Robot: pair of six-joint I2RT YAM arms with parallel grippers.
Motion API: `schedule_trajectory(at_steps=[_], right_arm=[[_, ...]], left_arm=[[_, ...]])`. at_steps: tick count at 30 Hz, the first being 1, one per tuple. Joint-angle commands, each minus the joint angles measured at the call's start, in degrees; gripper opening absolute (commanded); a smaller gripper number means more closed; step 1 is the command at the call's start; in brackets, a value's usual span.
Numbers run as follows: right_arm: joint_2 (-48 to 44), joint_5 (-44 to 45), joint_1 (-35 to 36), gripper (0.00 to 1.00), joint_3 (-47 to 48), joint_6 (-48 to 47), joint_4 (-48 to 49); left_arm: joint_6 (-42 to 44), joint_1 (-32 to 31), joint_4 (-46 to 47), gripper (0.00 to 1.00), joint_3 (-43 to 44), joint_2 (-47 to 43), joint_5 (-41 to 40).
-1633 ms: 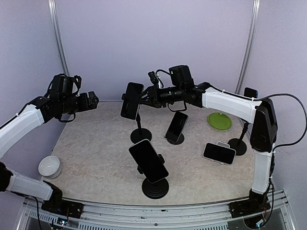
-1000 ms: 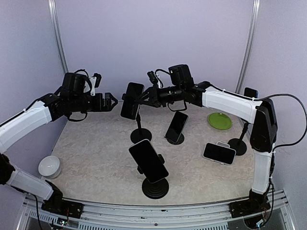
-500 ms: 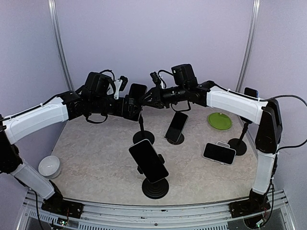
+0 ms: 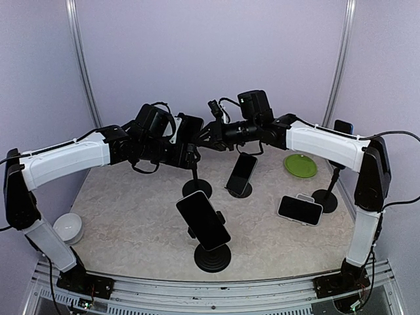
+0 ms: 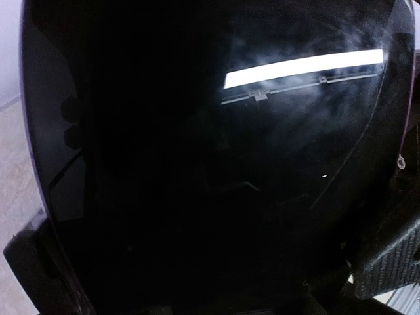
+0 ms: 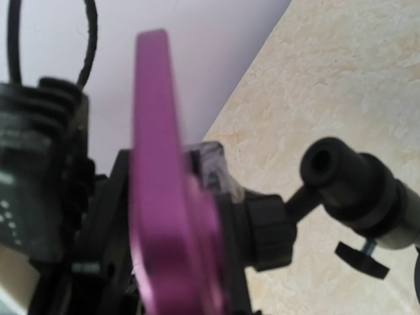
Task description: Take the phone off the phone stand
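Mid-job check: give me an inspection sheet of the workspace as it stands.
Surface: marbled table, no spills seen.
Job's things: phone on the tall phone stand.
Clutter: front phone, middle phone, right phone, green plate, white bowl.
Grippers: left gripper and right gripper both at the phone; whether either grips it cannot be told.
Cables: black cable loops off the right arm, above the table.
Surroundings: lavender walls, metal poles; no people seen.
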Motion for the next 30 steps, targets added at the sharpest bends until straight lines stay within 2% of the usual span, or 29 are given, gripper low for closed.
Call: schedule_trajectory(at_steps=[1,6,9,12,15,17,19,22,30], right_arm=[[-4.03,-1.44,0.54,0.01,-1.28,0.78,2.15],[-5.67,-1.54,0.24,0.26,-4.24,0.79,2.67],[-6.62,-2.09,-0.02,0.34,-6.32,1.57,4.33],[-6.99,-2.18,-0.07,0.35,-7.3,2.38,5.32],[-6.63,-2.39,-0.07,0.28,-7.25,2.54,5.79],[-6.31,-2.32,-0.07,0.33,-6.7,2.47,5.71],[-5.88,-2.18,-0.08,0.44,-6.04,2.35,5.28],[-5.08,-1.87,-0.1,0.52,-5.25,2.45,5.27],[-2.4,-1.55,-0.07,0.51,-3.5,2.65,5.2]], left_arm=[[0.8,-0.09,0.93,0.84,0.22,-1.53,-2.97],[1.22,-0.01,2.77,0.68,-1.18,-2.86,-2.03],[1.34,-0.01,2.99,0.65,-1.32,-2.97,-1.84],[1.33,0.0,2.86,0.63,-1.3,-2.98,-1.97],[1.48,0.0,2.78,0.61,-1.54,-3.21,-1.82],[1.65,0.0,3.05,0.6,-1.82,-3.59,-1.59],[1.66,0.0,3.29,0.6,-2.1,-3.91,-1.35],[1.66,0.0,3.37,0.59,-2.38,-4.14,-0.85],[1.35,-0.07,4.16,0.58,-3.35,-5.0,-0.24]])
